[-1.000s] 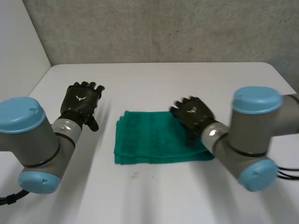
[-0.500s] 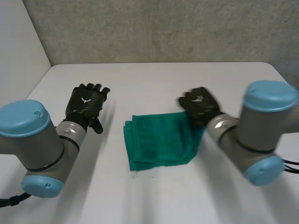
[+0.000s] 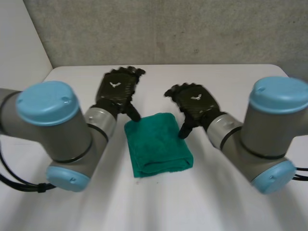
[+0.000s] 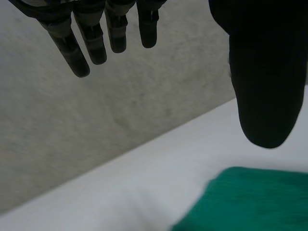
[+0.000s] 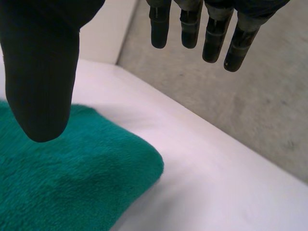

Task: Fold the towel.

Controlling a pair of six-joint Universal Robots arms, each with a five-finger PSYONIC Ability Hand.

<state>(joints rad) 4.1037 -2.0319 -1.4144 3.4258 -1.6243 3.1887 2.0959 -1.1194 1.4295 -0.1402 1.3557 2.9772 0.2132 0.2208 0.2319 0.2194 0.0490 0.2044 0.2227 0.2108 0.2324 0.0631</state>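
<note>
A green towel (image 3: 156, 143), folded into a thick small rectangle, lies on the white table (image 3: 226, 82) between my two hands. My left hand (image 3: 115, 91) is open just beyond the towel's far left corner, its thumb tip near that corner. My right hand (image 3: 195, 106) is open at the far right corner, thumb pointing down beside the towel's right edge. Under the left hand's thumb (image 4: 264, 72) the left wrist view has a corner of the towel (image 4: 250, 202). In the right wrist view the towel (image 5: 72, 178) lies below the thumb (image 5: 41, 62), fingers (image 5: 192, 24) straight and apart from it.
A grey wall (image 3: 163, 29) rises behind the table's far edge. Both grey arms with light-blue caps (image 3: 45, 103) (image 3: 279, 98) flank the towel on either side.
The towel has gone from a wide rectangle to a narrower, thicker fold. My left hand has swung in from the far left to the towel's far left corner; my right hand has shifted leftward.
</note>
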